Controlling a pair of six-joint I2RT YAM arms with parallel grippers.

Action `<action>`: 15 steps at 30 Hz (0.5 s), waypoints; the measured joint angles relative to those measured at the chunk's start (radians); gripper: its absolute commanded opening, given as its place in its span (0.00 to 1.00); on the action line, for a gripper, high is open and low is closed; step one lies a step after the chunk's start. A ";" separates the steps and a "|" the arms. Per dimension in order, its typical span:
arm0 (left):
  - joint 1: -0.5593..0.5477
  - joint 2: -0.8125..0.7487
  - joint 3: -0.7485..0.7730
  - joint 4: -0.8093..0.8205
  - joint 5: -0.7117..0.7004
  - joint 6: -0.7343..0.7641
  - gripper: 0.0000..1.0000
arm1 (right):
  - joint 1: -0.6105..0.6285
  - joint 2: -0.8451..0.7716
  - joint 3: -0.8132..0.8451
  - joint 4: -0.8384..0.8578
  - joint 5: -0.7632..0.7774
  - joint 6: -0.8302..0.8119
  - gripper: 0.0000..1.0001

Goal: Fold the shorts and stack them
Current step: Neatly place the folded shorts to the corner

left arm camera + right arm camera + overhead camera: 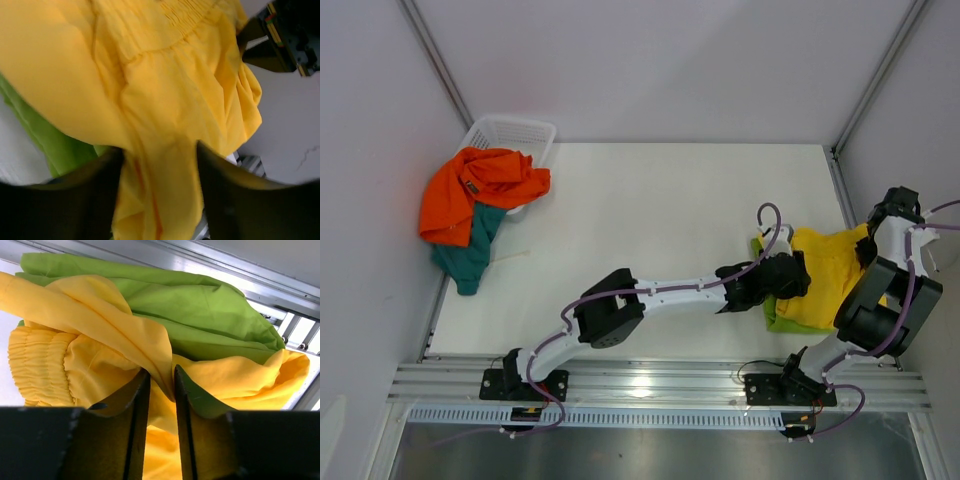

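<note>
I see the yellow shorts (pixel 825 275) bunched on top of the lime green shorts (pixel 785 318) at the near right of the desk (pixel 650 220). My left claw (pixel 159 150) stands spread apart with yellow cloth loose between its fingers, and my right claw (pixel 161 371) is clenched on a fold of that same yellow pair. At the far left, the orange shorts (pixel 480 190) lie over the teal shorts (pixel 470 255), spilling from the white basket (pixel 525 130).
</note>
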 measured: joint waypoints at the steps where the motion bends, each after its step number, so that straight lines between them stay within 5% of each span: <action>1: -0.001 0.000 0.000 0.006 0.013 -0.006 0.81 | 0.001 0.000 0.002 -0.001 0.004 0.000 0.33; 2: -0.003 0.000 0.000 0.007 0.023 -0.008 0.97 | 0.002 0.000 0.007 -0.004 0.008 0.001 0.36; 3: -0.005 0.000 0.000 0.005 0.026 -0.007 0.99 | 0.002 0.000 0.015 -0.009 0.010 0.002 0.40; 5: -0.010 0.000 -0.003 -0.001 0.021 -0.023 0.99 | 0.009 0.000 0.043 -0.027 0.024 0.006 0.55; 15: -0.010 -0.076 -0.162 -0.038 0.008 -0.026 0.99 | 0.139 -0.043 0.278 -0.110 0.160 -0.032 0.66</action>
